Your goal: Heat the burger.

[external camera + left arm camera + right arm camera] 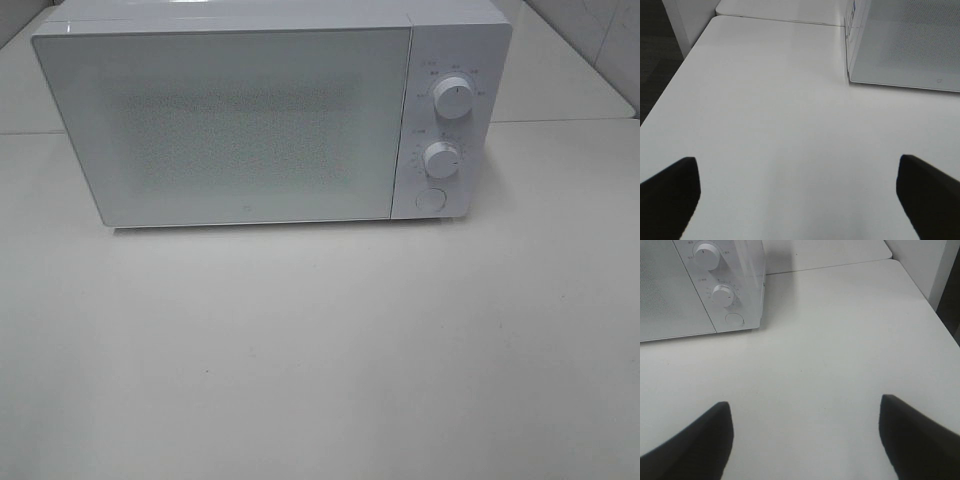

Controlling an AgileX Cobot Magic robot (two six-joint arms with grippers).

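Two hands, both wide open and holding nothing: the left hand (797,197) and right hand (805,437) hover over bare counter (320,360). No burger in sight anywhere, so it may be inside the microwave (230,125), door shut, well ahead of both. Guessing a burger's soft and squashy, so take it gently by the bun's sides. Round button (733,319) sits ahead of the right hand.

White table (320,360) surface bare and matte, butted against a second white tabletop (560,85) behind along a visible seam. Dark carpeted floor (655,55) beyond the table edge; white wall panel (932,262) at the far corner
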